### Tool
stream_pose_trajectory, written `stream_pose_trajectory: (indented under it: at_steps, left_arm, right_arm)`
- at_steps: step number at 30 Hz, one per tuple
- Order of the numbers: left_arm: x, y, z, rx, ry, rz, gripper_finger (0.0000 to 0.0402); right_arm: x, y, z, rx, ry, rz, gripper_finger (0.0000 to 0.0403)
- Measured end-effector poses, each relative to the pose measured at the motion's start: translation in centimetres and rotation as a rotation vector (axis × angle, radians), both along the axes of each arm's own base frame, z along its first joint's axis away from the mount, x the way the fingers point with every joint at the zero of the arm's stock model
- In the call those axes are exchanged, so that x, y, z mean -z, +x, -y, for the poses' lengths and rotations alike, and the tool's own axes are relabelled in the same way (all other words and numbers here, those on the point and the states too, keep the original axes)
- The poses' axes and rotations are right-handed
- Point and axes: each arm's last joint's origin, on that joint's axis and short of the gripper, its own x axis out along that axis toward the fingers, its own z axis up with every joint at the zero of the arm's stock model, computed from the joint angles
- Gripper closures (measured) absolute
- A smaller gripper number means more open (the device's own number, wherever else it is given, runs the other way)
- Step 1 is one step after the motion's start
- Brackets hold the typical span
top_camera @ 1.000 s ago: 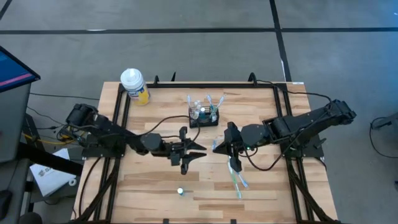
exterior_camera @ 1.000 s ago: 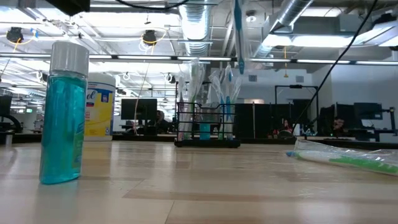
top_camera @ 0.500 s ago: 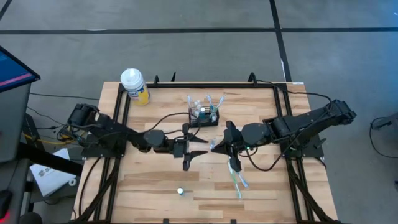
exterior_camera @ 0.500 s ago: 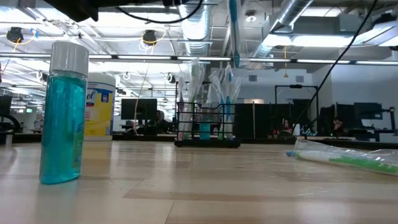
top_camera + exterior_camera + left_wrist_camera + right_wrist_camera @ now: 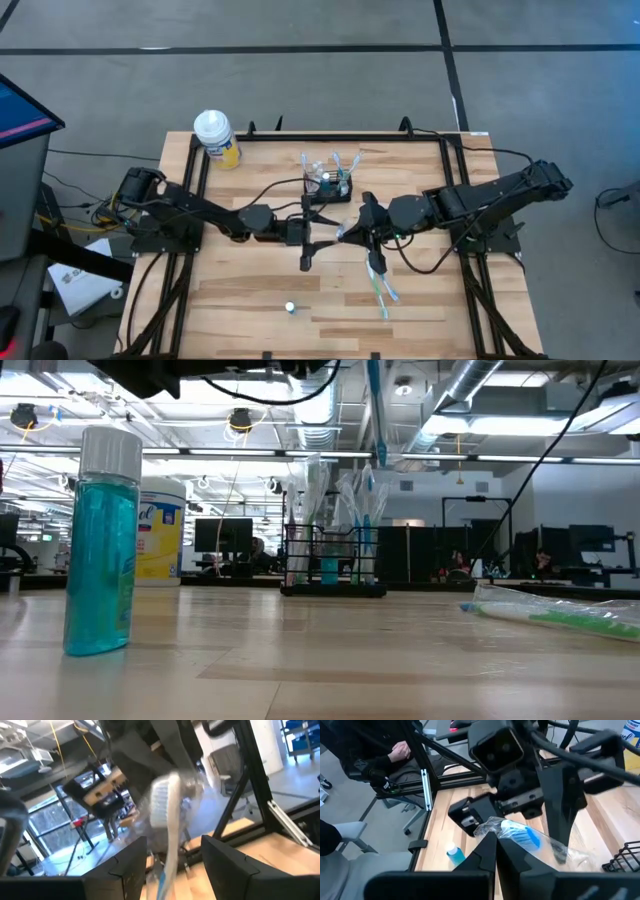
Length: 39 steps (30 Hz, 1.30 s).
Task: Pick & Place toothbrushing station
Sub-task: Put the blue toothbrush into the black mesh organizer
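Note:
The toothbrushing station (image 5: 328, 188), a small black wire-mesh box with wrapped brushes standing in it, rests on the wooden table toward the far edge, and also shows in the low view (image 5: 333, 568). In front of it, above mid-table, my right gripper (image 5: 346, 235) is shut on a plastic-wrapped toothbrush (image 5: 520, 836). My left gripper (image 5: 316, 240) faces it, open. Its fingers (image 5: 125, 870) stand on either side of the brush's white head (image 5: 165, 807) without touching it. My right gripper pinches the wrapped toothbrush between its two fingers (image 5: 487, 854), coming from the table's right and slanting slightly down. The bristled head (image 5: 522, 837) sticks out just past the fingertips. The brush is lifted clear of the table, and its blue handle (image 5: 376, 420) hangs down.
A white-capped yellow bottle (image 5: 216, 138) stands at the far left corner. A small teal bottle (image 5: 290, 307) stands near the front edge, close in the low view (image 5: 100, 540). More wrapped toothbrushes (image 5: 380, 285) lie on the table under the right arm.
My left gripper has moved toward the table's right, up to the toothbrush held by the right gripper. It has rolled about its own axis and opened wider. The right gripper has kept still with the brush.

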Motion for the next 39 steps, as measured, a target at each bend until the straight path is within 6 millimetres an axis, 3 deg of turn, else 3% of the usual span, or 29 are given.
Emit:
stream_pose_trajectory:
  at_steps: [9, 22, 31, 39]
  left_arm:
    - [0.4, 1.5, 0.4, 0.003, 0.001, -0.006, 0.0269]
    - [0.0, 1.3, 0.5, 0.015, -0.069, -0.002, 0.0388]
    - [0.2, 1.3, 0.5, 0.012, -0.065, -0.025, 0.0394]
    - [0.8, 1.4, 0.3, -0.026, -0.059, -0.076, 0.0394]
  right_arm:
    - [0.0, 0.0, 0.0, -0.008, -0.017, 0.000, 0.0403]
    - [0.1, 0.0, 0.0, -0.011, -0.027, -0.008, 0.0403]
    - [0.2, -0.1, 0.0, -0.020, -0.051, -0.014, 0.0396]
    - [0.6, -0.3, 1.0, 0.003, -0.066, -0.073, 0.0334]
